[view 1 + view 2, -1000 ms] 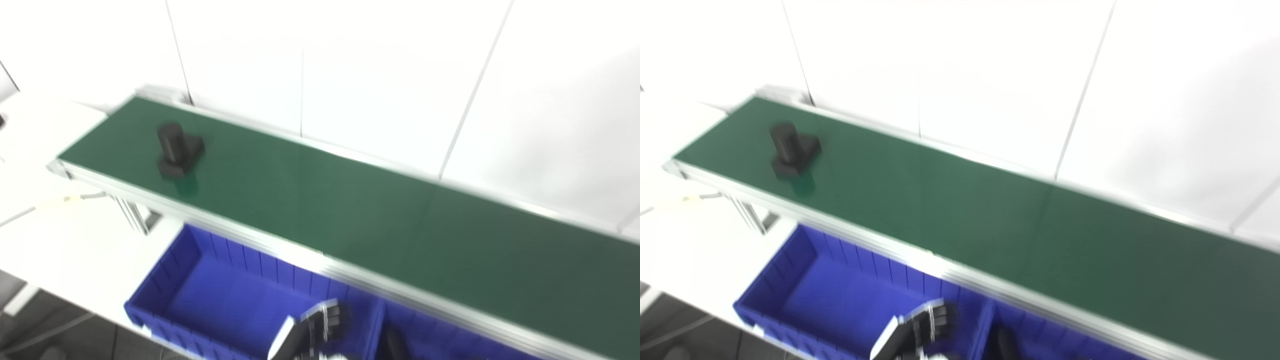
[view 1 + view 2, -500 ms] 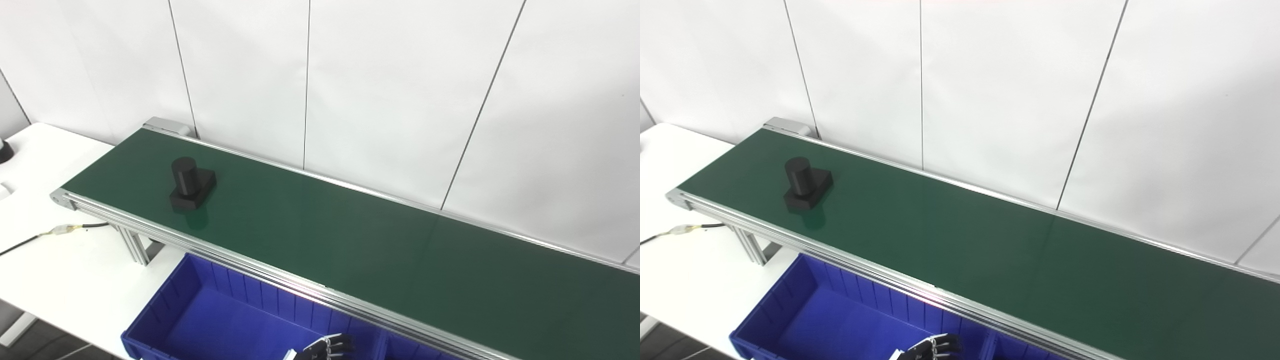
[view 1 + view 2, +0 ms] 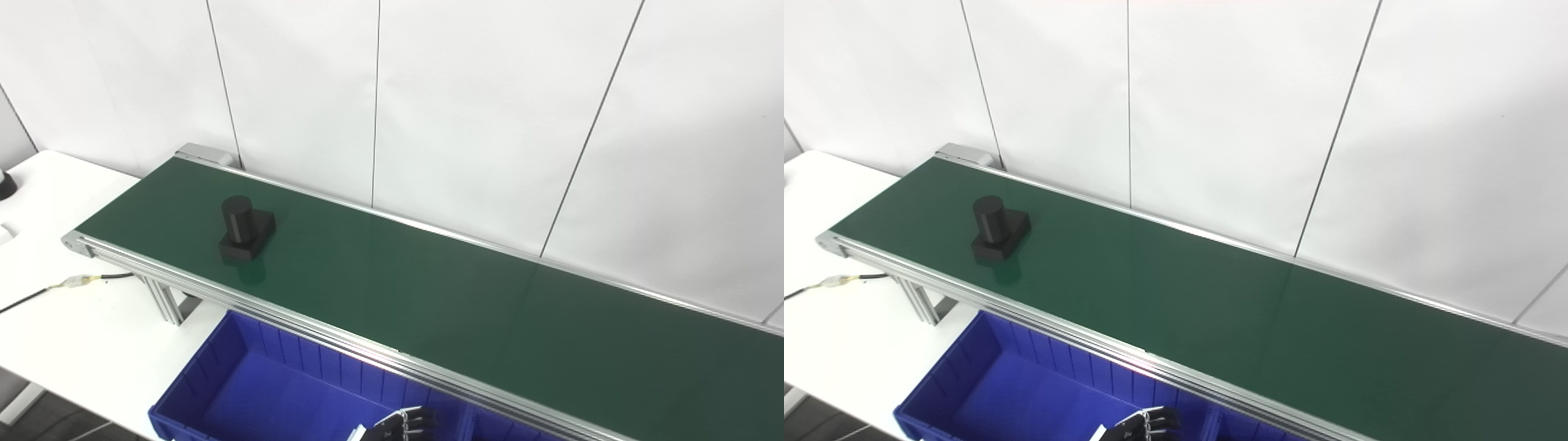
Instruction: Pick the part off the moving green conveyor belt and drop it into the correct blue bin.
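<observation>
1. Only one hand [image 3: 401, 425] shows, at the bottom edge of both eye views; just its dark fingertips [image 3: 1157, 419] and a sliver of white casing are in frame.
2. Its arm comes up near the middle of the bottom edge, so I cannot tell for certain whether this is the left or the right hand.
3. The fingertips lie side by side and curl slightly; the palm and thumb are cut off, so I cannot tell whether the hand is spread or closed. Nothing is seen between the fingers.
4. The hand hangs over the blue bin [image 3: 269, 392], at the bin's right end, just left of the divider wall [image 3: 468, 422] that separates it from a second blue compartment [image 3: 1240, 429].
5. Directly beyond the hand runs the aluminium rail [image 3: 343, 343] of the green conveyor belt [image 3: 1213, 300], which stretches away to both sides.
6. The part [image 3: 245, 229], a black cylinder standing upright on a black rectangular base, sits on the belt far to the hand's upper left, well apart from it and near the belt's left end.
7. Left of the hand, past the bin, lies a white table [image 3: 55, 306] with a cable [image 3: 79, 283] on it.
8. Beyond the belt stands a white panelled wall [image 3: 1213, 110].
</observation>
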`<action>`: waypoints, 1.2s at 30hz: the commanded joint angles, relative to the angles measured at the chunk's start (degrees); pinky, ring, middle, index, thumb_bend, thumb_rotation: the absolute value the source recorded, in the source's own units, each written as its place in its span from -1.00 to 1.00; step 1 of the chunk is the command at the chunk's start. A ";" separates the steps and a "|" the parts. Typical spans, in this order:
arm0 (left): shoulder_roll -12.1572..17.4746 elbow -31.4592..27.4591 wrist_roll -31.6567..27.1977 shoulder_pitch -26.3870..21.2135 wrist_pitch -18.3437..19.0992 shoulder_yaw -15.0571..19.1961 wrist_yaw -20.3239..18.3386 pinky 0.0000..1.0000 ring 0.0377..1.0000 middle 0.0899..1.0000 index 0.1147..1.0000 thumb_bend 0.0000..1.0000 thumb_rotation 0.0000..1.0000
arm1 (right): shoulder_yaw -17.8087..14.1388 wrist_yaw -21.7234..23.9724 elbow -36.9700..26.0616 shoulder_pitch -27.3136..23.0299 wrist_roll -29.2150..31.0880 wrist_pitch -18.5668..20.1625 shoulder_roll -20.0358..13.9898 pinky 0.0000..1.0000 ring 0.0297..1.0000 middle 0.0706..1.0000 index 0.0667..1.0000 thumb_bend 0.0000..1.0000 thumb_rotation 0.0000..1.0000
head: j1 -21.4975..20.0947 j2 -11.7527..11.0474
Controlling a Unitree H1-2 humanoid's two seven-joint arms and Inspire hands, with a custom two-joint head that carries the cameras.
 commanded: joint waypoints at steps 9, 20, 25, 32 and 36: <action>-1.55 -0.63 0.47 -0.47 -2.33 -0.28 0.34 0.36 0.42 0.48 0.47 0.45 -1.00 | -0.09 -0.51 -1.05 -0.20 0.14 -2.65 -1.01 0.29 0.50 0.64 0.68 0.22 -1.00 | 0.24 0.07; -1.86 0.19 0.65 -0.74 -2.36 -0.10 0.33 0.37 0.43 0.49 0.48 0.41 -1.00 | -0.10 -0.40 -1.05 -0.49 0.07 -2.65 -1.68 0.28 0.48 0.62 0.66 0.24 -1.00 | -0.33 0.26; -1.98 -0.17 0.38 -0.45 -2.34 -0.09 0.25 0.37 0.41 0.48 0.48 0.40 -1.00 | -0.23 -0.51 -1.23 -0.57 0.28 -2.65 -1.75 0.25 0.46 0.61 0.65 0.25 -1.00 | -1.49 0.65; -1.88 -0.44 -0.49 -0.03 -2.34 0.24 -0.33 0.39 0.42 0.48 0.46 0.40 -1.00 | 0.39 -0.99 -1.40 -0.23 -0.02 -2.65 -1.60 0.29 0.49 0.64 0.68 0.22 -1.00 | -2.97 1.18; -1.79 -0.47 -0.33 0.11 -2.34 0.28 -0.27 0.39 0.43 0.49 0.47 0.40 -1.00 | 0.12 -0.77 -1.97 0.02 0.29 -2.65 -1.26 0.28 0.48 0.63 0.67 0.23 -1.00 | -3.79 1.52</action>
